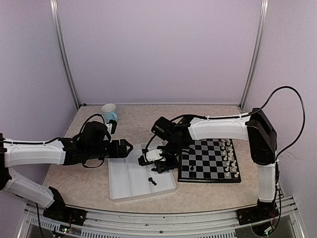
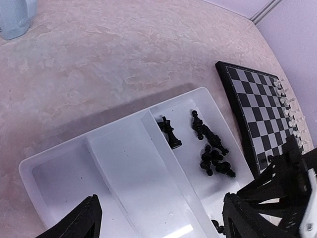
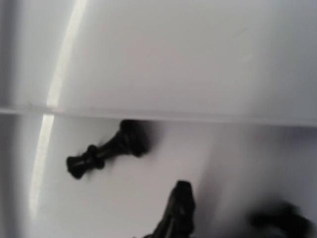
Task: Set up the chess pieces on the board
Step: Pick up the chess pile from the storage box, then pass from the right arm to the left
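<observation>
Tray (image 1: 130, 184): white smooth plastic, rectangular, ridged into compartments. Chess pieces (image 2: 213, 159), tiny glossy black turned shapes, lie tumbled in the tray compartment nearest the board (image 1: 208, 161), a flat black-and-pale-grey checkered square just right of the tray. Left gripper (image 2: 163, 224) released, fingers spread wide, empty, arm stretched level over the tray's left part. Right gripper (image 1: 160, 168) dips into that compartment, arm folded downward; grip cannot be told.

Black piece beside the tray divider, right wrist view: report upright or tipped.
Tipped: the black piece lies on its side on the floor of the white tray.
</observation>
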